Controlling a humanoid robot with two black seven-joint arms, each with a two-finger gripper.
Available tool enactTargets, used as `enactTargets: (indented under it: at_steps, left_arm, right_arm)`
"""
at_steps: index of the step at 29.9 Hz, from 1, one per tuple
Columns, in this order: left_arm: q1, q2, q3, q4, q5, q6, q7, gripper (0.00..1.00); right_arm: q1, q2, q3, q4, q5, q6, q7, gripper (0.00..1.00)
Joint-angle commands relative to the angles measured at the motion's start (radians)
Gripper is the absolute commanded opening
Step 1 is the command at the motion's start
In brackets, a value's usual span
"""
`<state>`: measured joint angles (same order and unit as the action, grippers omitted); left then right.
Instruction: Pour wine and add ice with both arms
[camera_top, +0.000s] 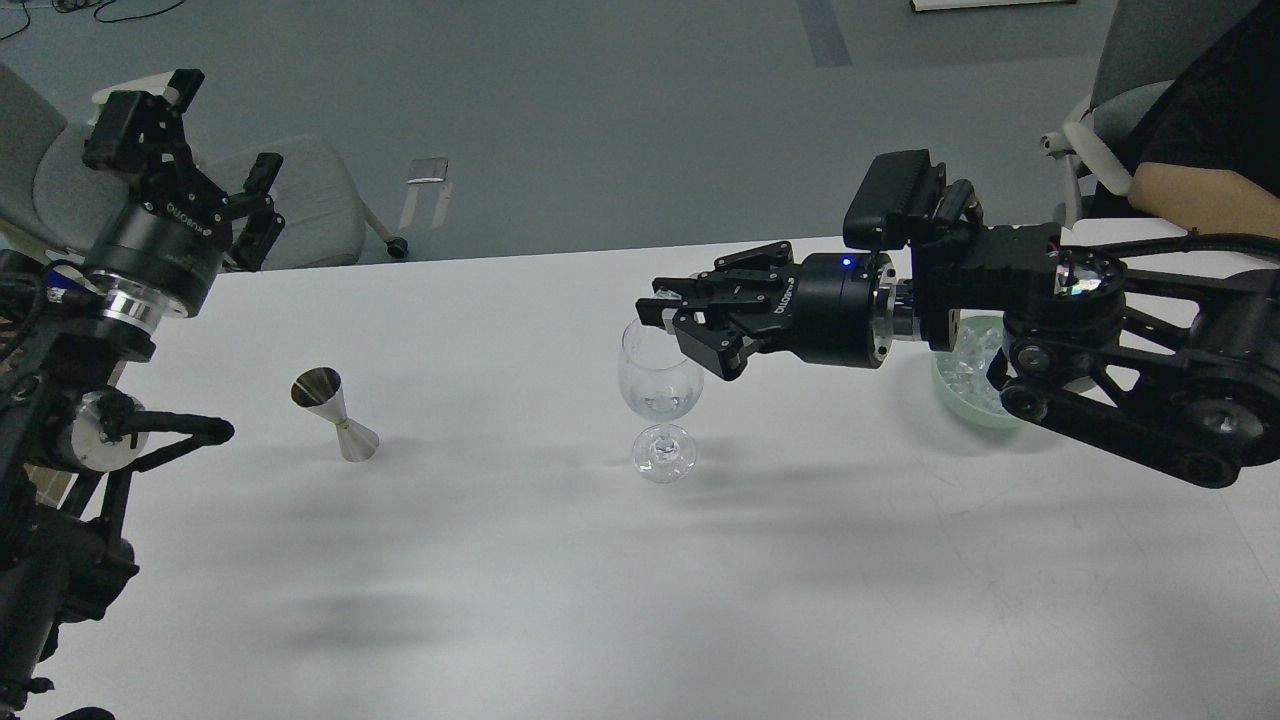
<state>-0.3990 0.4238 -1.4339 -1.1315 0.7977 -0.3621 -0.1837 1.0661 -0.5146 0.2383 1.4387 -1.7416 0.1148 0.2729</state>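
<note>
A clear wine glass (659, 385) stands upright at the table's middle, with a little clear matter at the bottom of its bowl. My right gripper (660, 308) reaches in from the right and hovers right over the glass's rim. Its fingers are close together on a small pale piece that looks like an ice cube (657, 294). A pale green bowl (955, 392) of ice (966, 356) sits to the right, mostly hidden behind my right arm. My left gripper (222, 130) is open and empty, raised at the far left, well above a steel jigger (335, 415).
The white table (500, 560) spans the view. Grey office chairs stand behind it at the left (310, 200) and at the right (1120, 90). A person's bare forearm (1190, 195) rests at the far right table edge.
</note>
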Motion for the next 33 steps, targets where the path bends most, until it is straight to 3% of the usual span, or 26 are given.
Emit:
enactTargets:
  at_steps: [1, 22, 25, 28, 33]
  left_arm:
    - [-0.001, 0.000, 0.000, 0.001, 0.000, 0.000, 0.000, 0.98]
    - [-0.011, 0.000, -0.002, 0.001, -0.003, 0.000, -0.002, 0.98]
    - [-0.011, 0.000, -0.002, 0.001, -0.003, 0.000, -0.002, 0.98]
    - [-0.011, 0.000, -0.003, 0.001, -0.003, 0.002, -0.002, 0.98]
    - [-0.011, 0.000, -0.003, 0.001, -0.003, 0.000, -0.002, 0.98]
  right_arm:
    - [0.000, 0.018, -0.007, -0.021, -0.001, 0.000, -0.007, 0.00]
    - [0.017, 0.042, -0.027, -0.034, 0.002, 0.011, -0.023, 0.04]
    - [0.017, 0.042, -0.027, -0.032, 0.005, 0.011, -0.023, 0.12]
    - [0.018, 0.042, -0.027, -0.032, 0.008, 0.011, -0.021, 0.28]
    - [0.020, 0.042, -0.027, -0.032, 0.008, 0.011, -0.023, 0.37]
